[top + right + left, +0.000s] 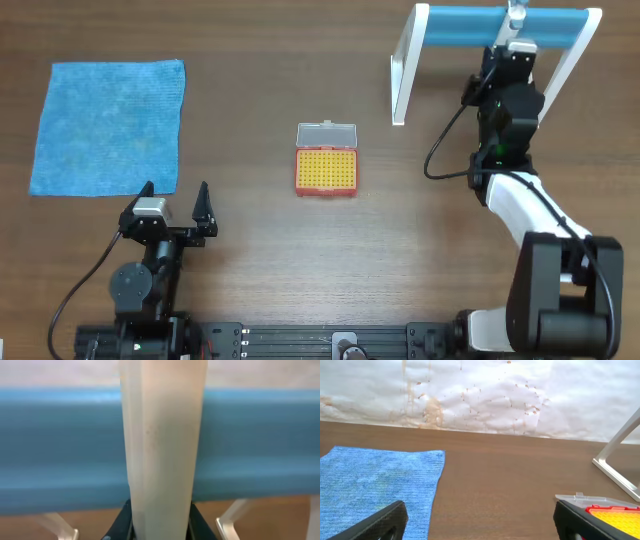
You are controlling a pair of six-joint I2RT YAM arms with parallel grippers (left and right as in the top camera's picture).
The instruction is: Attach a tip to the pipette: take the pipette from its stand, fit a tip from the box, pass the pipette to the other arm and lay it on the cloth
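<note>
Right jaws: up at the stand (400, 70), past the tip box (326, 172) on the right arm's side. They sit close against both sides of the pipette (162, 445) and look closed on it. The pipette is upright, being lifted off the stand's blue bar (470, 25).

Left jaws: spread wide and empty, on the other side of the tip box, nearer the arm bases. The cloth (108, 128) lies well apart from the tip box, just beyond the left jaws.

What could go wrong for you from here (judgement only):
- If you pull straight back, the pipette may catch on the bar. The stand looks light and could skid or tip over on the counter (400, 260). Raise the pipette clear before you draw away.
- The pipette body looks smooth. I cannot tell how high or low the hold is. If it swivels in the jaws, the nose will meet the tips crooked.
- The tip box is small and loose, with its lid open. An off-centre press may shove it, tilt it, or land between tips.
- At the hand-over, a right hold on mid-body leaves the left jaws little bare body to take. Letting go too early drops the pipette and could knock the tip off.
- The near edge of the cloth lies close to the left jaws. A low approach could snag it and drag it.
</note>
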